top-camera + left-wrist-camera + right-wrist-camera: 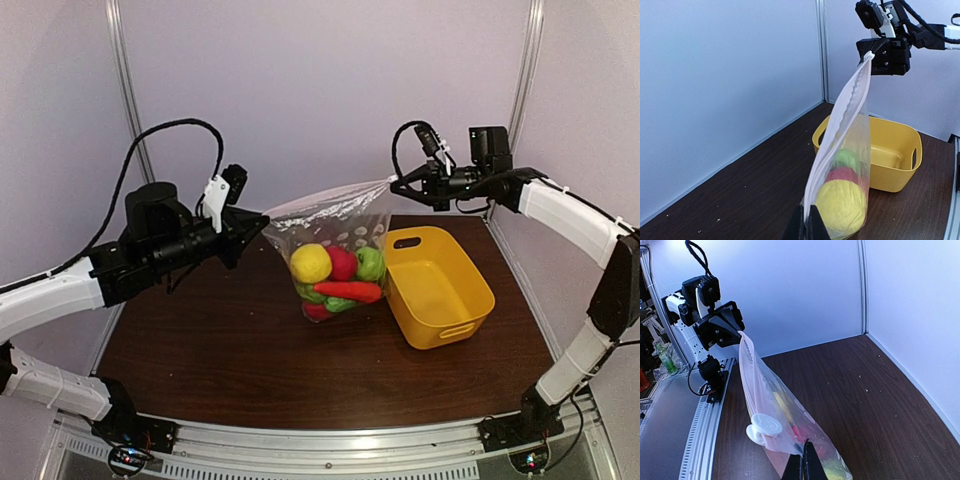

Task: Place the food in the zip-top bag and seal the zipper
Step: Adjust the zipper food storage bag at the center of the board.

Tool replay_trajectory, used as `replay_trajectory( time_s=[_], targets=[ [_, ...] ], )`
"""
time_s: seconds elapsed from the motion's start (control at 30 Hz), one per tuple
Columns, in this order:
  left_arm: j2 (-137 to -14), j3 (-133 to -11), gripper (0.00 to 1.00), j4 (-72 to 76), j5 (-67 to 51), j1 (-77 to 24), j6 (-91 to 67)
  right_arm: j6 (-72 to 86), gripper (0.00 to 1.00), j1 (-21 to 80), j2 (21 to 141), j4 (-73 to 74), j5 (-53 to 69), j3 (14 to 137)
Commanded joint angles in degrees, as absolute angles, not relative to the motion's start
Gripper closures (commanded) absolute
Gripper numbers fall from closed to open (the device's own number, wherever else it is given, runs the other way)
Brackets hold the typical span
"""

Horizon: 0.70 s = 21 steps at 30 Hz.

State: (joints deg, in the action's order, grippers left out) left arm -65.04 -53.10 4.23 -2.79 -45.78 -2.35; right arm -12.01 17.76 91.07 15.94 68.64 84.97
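Left gripper [262, 226] clenched on the left top corner of the bag [335, 232]; right gripper [392, 184] clenched on the right top corner. Bag is clear with white dots, the only print on it that can be made out. It hangs stretched between the two grippers over the table [220, 345], right corner higher than left, and sags low to the tabletop just left of the yellow basket [450, 325]. Cannot tell whether the bottom rests on the wood. Zipper [330, 198] runs taut along the top edge from one gripper to the other. In the left wrist view it reads as one flat pale strip, sides together; cannot tell if pressed shut along its length. A white round piece sits on the bag edge close to the right gripper in the right wrist view. Food [340, 275] is all inside the bag, bunched at the bottom: yellow ball, red piece, green pieces, orange carrot lying across the front.
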Motion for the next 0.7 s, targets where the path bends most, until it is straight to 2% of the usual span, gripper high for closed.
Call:
replay_trajectory(
  time_s=[0.0, 0.07, 0.13, 0.33, 0.53, 0.67],
  targets=[
    [-65.4, -53.2, 0.99, 4.9, -3.1, -44.9, -2.6, -8.2, 0.98, 17.5, 90.3, 11.0, 69.6, 82.4],
    [-66.0, -52.9, 0.99, 5.6, -3.7, -44.9, -3.1, -8.4, 0.81, 18.0, 90.6, 10.9, 69.6, 81.9],
    [-66.6, -52.5, 0.99, 6.4, -4.1, -44.9, -3.2, -8.6, 0.74, 18.5, 91.3, 10.7, 69.4, 81.5],
    [-68.1, -52.2, 0.99, 7.2, -3.6, -44.8, -3.1, -9.5, 0.70, 19.0, 95.5, 12.7, 70.2, 82.6],
    [-67.6, -52.4, 0.99, 6.8, -3.1, -44.6, -3.2, -23.2, 0.53, 17.8, 96.5, 27.2, 71.2, 86.6],
    [-67.1, -52.3, 0.99, 6.4, -2.9, -44.4, -3.2, -27.1, 0.51, 14.9, 96.5, 32.1, 72.2, 87.3]
  ],
)
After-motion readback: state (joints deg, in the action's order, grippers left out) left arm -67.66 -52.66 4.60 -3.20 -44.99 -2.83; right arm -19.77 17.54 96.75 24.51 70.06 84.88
